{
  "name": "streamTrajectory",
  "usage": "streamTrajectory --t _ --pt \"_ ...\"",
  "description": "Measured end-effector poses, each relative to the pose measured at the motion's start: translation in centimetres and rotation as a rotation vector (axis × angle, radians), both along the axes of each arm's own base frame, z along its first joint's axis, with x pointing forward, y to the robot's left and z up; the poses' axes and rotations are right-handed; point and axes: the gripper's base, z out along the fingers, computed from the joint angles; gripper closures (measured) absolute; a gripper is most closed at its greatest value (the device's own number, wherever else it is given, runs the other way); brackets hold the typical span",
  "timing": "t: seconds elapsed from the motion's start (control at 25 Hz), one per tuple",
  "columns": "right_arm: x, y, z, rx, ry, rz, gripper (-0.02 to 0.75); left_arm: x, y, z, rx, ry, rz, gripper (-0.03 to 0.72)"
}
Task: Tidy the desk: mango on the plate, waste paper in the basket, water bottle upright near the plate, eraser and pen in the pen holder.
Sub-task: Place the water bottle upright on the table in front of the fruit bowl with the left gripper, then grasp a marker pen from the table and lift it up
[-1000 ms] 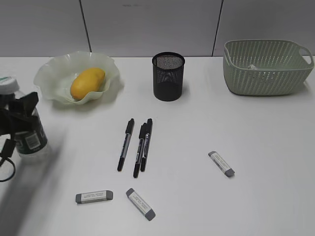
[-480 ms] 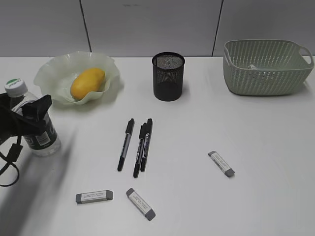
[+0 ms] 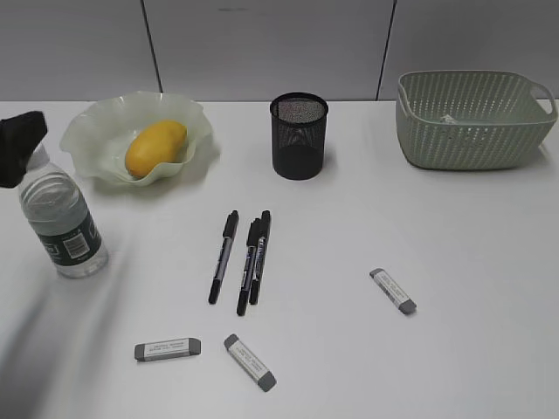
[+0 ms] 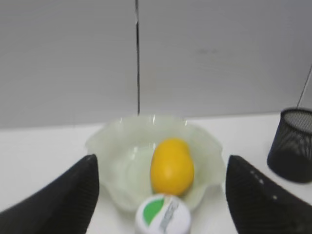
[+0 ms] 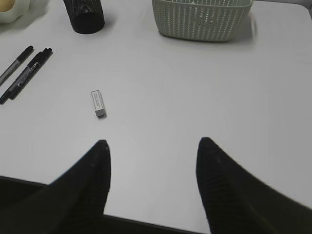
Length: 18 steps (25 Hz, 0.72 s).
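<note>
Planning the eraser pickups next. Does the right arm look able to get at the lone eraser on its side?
Probably yes. The eraser lies flat on bare table, apart from the pens, and the right gripper has open jaws with nothing between it and the eraser.

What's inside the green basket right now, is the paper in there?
Through the rim of the basket a small white scrap lies on its floor, likely the waste paper. The near wall covers the rest of the floor, so anything else inside cannot be seen.
</note>
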Motion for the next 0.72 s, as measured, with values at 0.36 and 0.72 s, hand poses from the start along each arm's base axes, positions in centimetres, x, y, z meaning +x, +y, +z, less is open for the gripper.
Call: streamTrajectory --t 0.36,0.72 --pt "0.1 0.0 0.0 -0.001 0.005 0.000 0.291 -10.7 2.8 7.6 0.142 0.688 0.081 0.221" --pt "7.5 2.5 1.2 0.016 0.286 0.056 0.291 -21.5 4.9 8.3 0.101 0.499 0.104 0.227"
